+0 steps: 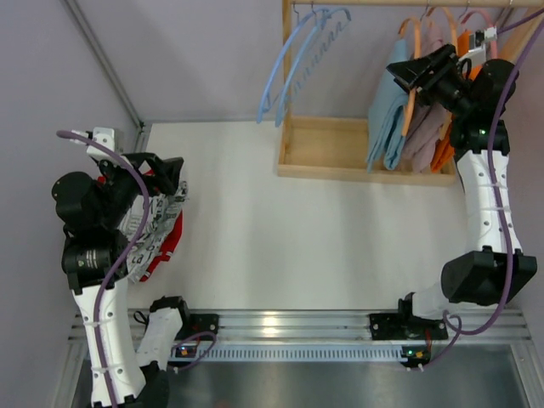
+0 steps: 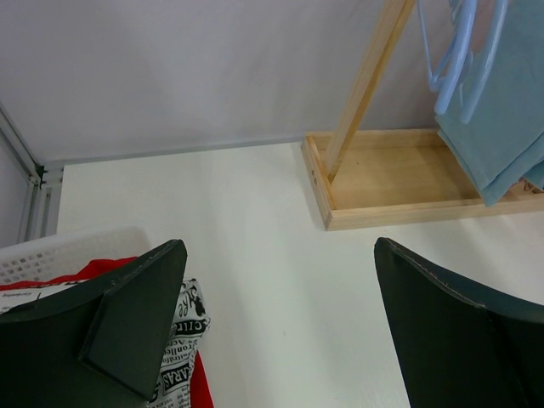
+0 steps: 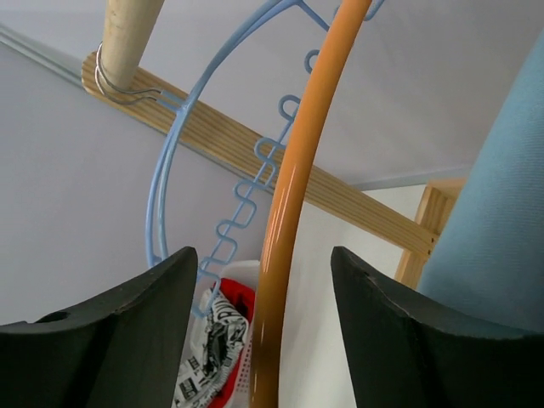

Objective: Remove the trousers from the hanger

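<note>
Orange plastic hanger is framed, not clasped, by the closing right pincer at upper right, where light blue cloth trousers are hung. A grip on that hanger is probably called for next. Left pincer is held released at left.

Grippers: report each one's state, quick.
Left gripper: open, holding nothing.
Right gripper: closing, orange hanger between its fingers, not gripped.

Left gripper holds its fingers wide apart, and right gripper is closing.
</note>
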You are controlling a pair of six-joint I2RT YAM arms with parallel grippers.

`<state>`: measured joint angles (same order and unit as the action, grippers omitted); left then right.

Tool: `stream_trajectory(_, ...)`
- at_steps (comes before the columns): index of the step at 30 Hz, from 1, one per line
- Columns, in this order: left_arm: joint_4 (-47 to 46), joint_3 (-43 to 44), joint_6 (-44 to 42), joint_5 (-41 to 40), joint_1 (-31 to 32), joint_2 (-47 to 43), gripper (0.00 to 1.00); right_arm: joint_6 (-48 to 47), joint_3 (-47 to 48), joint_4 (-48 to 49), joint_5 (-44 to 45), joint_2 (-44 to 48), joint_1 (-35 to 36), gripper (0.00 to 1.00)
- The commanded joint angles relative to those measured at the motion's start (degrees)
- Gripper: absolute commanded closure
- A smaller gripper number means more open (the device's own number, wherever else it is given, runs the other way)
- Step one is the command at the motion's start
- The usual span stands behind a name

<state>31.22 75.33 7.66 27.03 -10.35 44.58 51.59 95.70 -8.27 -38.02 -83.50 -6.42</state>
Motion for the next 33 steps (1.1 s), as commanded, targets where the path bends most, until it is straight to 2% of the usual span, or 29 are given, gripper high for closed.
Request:
stream_trajectory(1,-2.9,0.9,1.0,0.8,0.1,0.3,0.02,3.9,3.2,7.6,0.5,-1.6,1.1,0.36)
stream_trajectory(2,-3.0,0.9,0.9,0.8,0.0,0.6,0.02,4.6,3.0,7.7,0.6,-1.9,1.2,0.44)
stream_trajectory(4,-3.0,0.6,0.9,0.8,0.0,0.6,0.02,6.5,2.9,11.2,0.4,-2.5,1.2,0.52)
stream_trajectory(5,-3.0,0.5,0.9,0.9,0.0,0.7,0.02,7.3,2.8,12.0,0.3,-2.5,1.2,0.61)
stream_trajectory(7,-2.9,0.3,0.8,1.0,0.0,0.9,0.02,9.7,2.6,14.4,-0.6,-2.6,1.2,0.69)
stream_trajectory(10,-3.2,0.5,0.8,1.1,0.0,1.5,0.02,11.9,3.3,17.6,-1.4,-2.9,1.5,0.86)
stream_trajectory(11,-3.6,0.5,0.8,1.1,0.0,1.6,0.02,12.3,3.5,19.9,-1.8,-2.8,1.6,1.00)
stream_trajectory(18,-4.2,0.5,0.9,2.1,0.0,1.7,0.02,17.0,7.2,32.9,-4.3,-2.5,1.8,1.00)
stream_trajectory(28,-4.2,0.5,0.6,1.7,0.0,1.0,0.02,17.9,11.1,35.6,-3.8,-0.1,4.3,1.00)
stream_trajectory(33,-4.2,1.0,0.4,2.2,0.0,1.0,0.02,18.2,7.5,33.0,-3.1,2.6,5.8,1.00)
